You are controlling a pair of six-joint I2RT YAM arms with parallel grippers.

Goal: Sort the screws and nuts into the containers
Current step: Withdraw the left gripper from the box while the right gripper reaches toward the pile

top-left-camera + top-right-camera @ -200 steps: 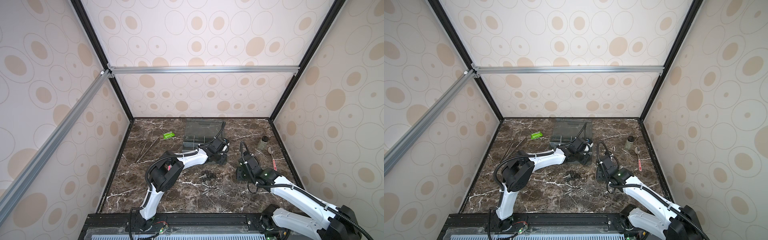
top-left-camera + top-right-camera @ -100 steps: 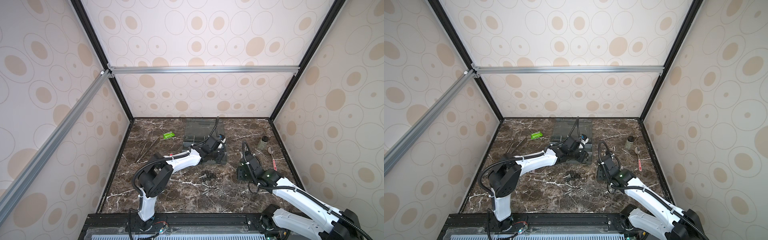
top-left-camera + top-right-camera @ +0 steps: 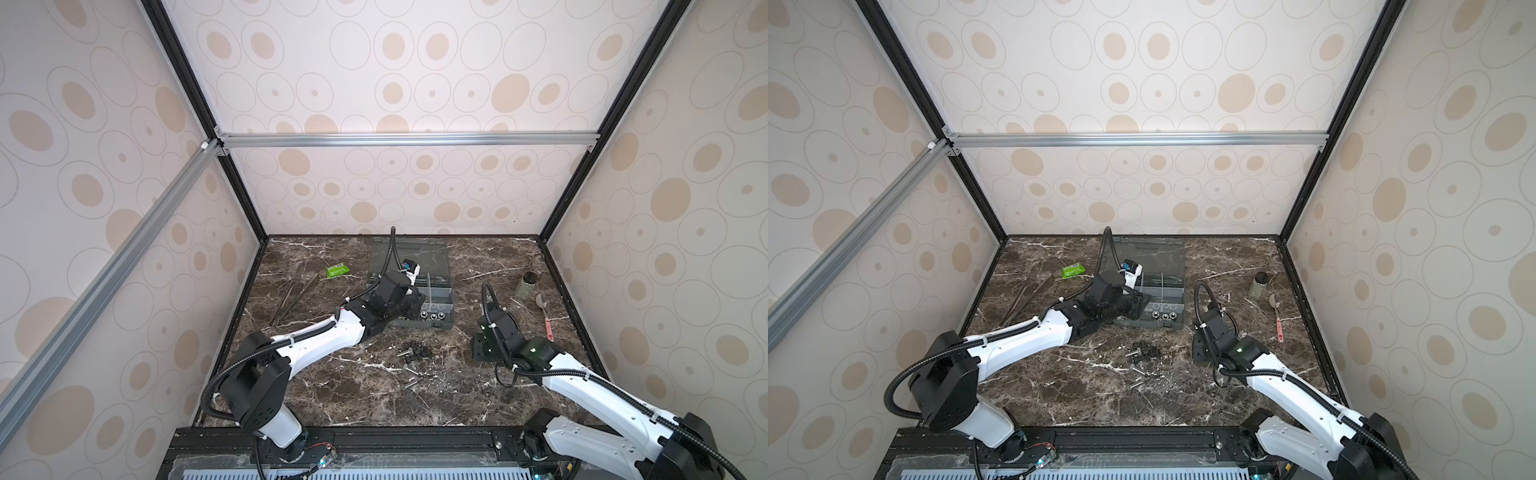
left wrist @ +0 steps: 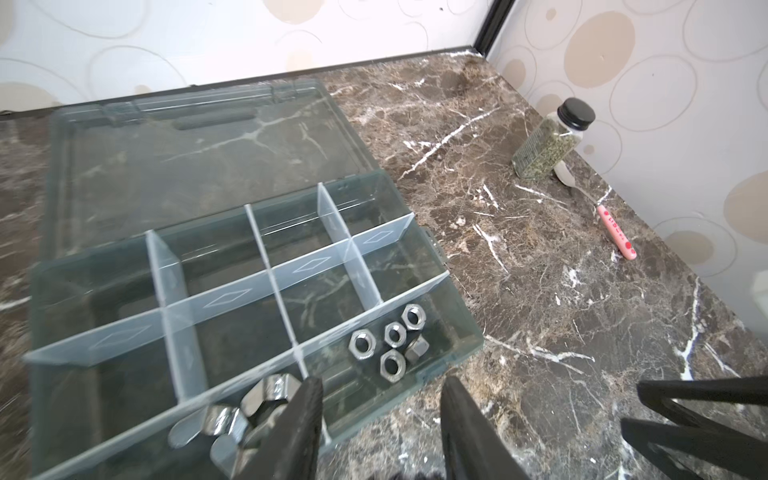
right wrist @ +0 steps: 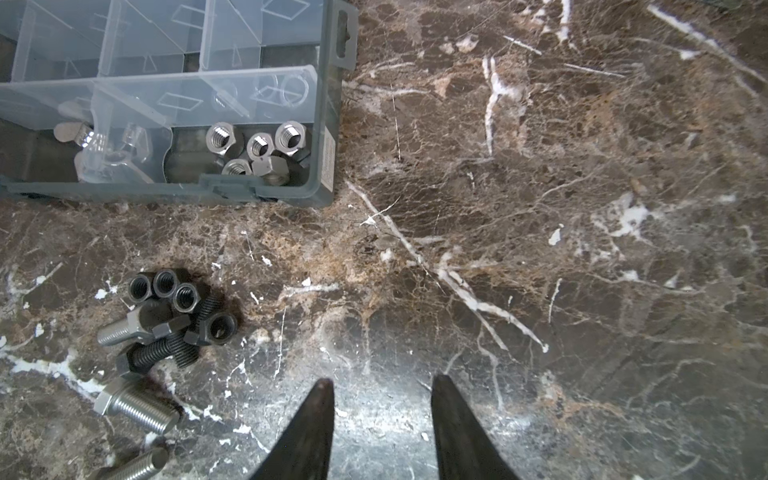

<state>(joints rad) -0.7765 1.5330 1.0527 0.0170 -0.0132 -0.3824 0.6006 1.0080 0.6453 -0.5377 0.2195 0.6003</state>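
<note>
Silver nuts (image 4: 395,336) are sorted into containers (image 4: 465,311); screws (image 5: 137,405) and black nuts (image 5: 185,297) are left outside (left gripper (image 4: 380,419) and right gripper (image 5: 382,409) held apart, empty).

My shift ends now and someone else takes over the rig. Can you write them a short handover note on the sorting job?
Grippers: the left gripper is open and empty, hovering at the near edge of the organiser box. The right gripper is open and empty above the bare table, beside the loose pile.
Done: five silver hex nuts lie in the box's near corner compartment, with wing nuts in the compartment beside it.
Left: black nuts, black screws and silver screws lie on the table in front of the box.
</note>
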